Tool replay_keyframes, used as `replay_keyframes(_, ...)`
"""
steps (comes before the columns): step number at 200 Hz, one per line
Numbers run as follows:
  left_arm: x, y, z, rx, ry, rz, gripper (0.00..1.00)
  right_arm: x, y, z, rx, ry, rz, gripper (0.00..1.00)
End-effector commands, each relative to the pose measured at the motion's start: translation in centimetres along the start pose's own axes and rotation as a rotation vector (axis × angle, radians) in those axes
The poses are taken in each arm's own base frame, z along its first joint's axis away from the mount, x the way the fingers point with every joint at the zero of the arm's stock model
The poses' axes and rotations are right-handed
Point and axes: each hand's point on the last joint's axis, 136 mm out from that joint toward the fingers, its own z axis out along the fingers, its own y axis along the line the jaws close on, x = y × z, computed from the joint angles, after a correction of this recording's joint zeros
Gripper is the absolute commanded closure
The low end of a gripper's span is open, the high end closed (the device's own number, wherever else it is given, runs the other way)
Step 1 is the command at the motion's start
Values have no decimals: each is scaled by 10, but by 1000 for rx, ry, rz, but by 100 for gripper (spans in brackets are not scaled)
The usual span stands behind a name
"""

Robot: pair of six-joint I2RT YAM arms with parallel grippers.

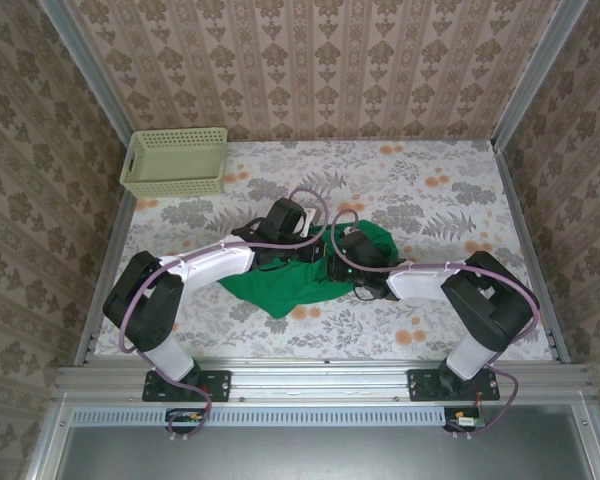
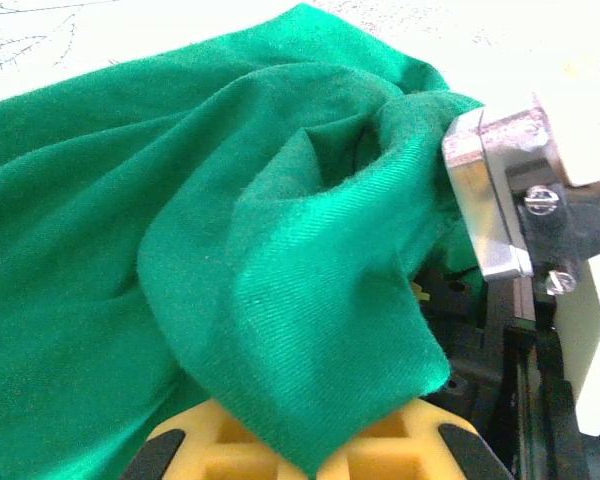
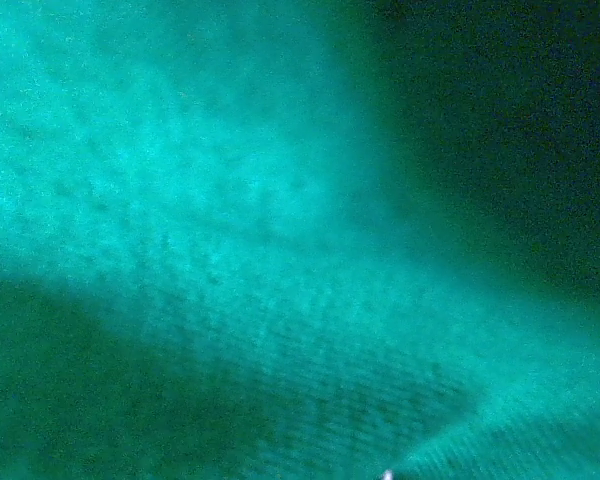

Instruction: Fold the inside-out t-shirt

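Care in spreading is needed: left gripper (image 2: 310,458) clenches the green t-shirt (image 1: 280,288) toward 6 o'clock, right gripper (image 1: 347,264) I cannot tell.

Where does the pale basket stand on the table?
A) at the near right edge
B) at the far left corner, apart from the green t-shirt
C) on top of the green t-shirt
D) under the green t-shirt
B: the basket stands at the far left corner of the table, while the green t-shirt lies bunched near the middle, well apart from it.
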Motion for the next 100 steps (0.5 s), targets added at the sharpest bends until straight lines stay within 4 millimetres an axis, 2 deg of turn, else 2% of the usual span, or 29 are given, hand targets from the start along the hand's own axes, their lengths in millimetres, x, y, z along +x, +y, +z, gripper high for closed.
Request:
replay_keyframes(1, 1, 8, 6, -18, 12, -16, 100, -4, -2, -12, 25, -21, -31, 85)
replay_keyframes(59, 1, 8, 9, -12, 16, -21, 100, -8, 0, -26, 35, -32, -42, 92)
replay_keyframes(83, 1, 8, 9, -17, 19, -16, 100, -7, 0, -32, 35, -27, -47, 82)
replay_keyframes(100, 1, 7, 9, -13, 17, -19, 100, -5, 0, -31, 34, -17, -52, 81)
